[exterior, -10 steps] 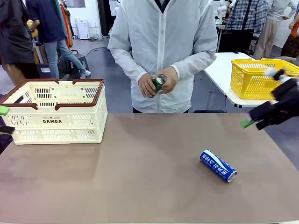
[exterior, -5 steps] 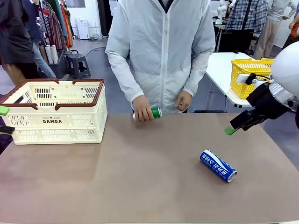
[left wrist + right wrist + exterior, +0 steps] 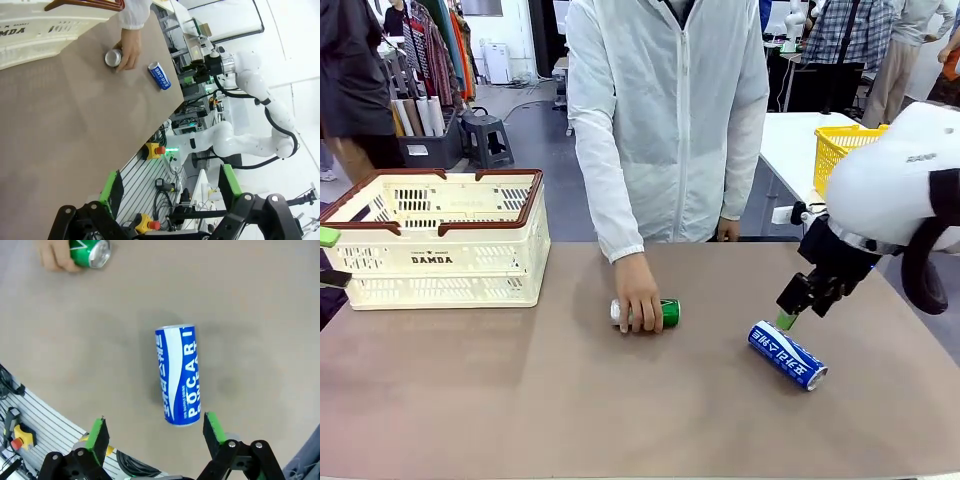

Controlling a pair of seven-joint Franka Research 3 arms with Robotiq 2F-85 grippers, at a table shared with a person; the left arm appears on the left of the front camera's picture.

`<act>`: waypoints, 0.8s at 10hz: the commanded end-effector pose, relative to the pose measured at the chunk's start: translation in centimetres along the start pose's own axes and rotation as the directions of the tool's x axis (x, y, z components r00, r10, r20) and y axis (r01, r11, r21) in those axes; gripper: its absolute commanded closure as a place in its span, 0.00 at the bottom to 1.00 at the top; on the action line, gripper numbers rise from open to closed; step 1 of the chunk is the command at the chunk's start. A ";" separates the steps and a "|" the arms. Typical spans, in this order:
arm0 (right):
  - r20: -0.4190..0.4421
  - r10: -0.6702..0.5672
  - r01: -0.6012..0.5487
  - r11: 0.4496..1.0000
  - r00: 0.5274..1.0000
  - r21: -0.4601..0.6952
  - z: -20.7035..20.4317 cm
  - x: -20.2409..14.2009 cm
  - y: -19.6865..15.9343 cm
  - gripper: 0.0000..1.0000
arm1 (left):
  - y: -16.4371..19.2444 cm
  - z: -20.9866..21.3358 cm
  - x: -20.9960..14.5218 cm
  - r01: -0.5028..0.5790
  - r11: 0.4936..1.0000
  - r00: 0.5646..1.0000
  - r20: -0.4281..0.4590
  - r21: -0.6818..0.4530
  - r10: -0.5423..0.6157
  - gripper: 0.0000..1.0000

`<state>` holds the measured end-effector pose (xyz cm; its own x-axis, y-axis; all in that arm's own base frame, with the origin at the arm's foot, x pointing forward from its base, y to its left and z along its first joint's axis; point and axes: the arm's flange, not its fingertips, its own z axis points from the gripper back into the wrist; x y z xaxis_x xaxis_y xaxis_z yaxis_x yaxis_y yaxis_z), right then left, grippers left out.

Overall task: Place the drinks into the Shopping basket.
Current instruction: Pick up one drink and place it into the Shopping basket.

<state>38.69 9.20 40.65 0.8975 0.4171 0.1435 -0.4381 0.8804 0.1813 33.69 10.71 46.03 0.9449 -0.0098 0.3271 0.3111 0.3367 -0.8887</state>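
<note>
A blue can [image 3: 787, 355] with white lettering lies on its side on the brown table, right of centre. My right gripper [image 3: 790, 312] hangs just above its far end, open; in the right wrist view the blue can [image 3: 177, 374] lies ahead of the spread green pads [image 3: 97, 437] of that gripper [image 3: 156, 434]. A green can [image 3: 663, 313] lies at mid-table under the person's hand [image 3: 638, 300]. The cream Shopping basket [image 3: 440, 262] stands at the far left. My left gripper [image 3: 328, 258] waits open beside it at the picture's edge, holding nothing [image 3: 170, 190].
A yellow mesh basket [image 3: 840, 145] sits on a white table behind my right arm. The person in a white jacket [image 3: 670, 110] leans over the far edge. Bare table stretches between the basket and the cans.
The person brought the green can down and laid it on the table, hand still on it. My right arm swung in from the right and lowered over the blue can.
</note>
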 end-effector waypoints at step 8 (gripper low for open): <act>0.177 -0.104 0.086 0.990 0.979 0.109 4.2 -5.5 -12.5 0.00 | -0.3 0.4 -0.1 -0.006 1.000 1.000 -0.008 -0.001 0.006 0.00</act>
<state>38.09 -6.60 42.19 0.9304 0.2594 0.2590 -0.3342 0.8907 0.3083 33.68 10.75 46.03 0.9450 -0.0088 0.3270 0.3107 0.3367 -0.8889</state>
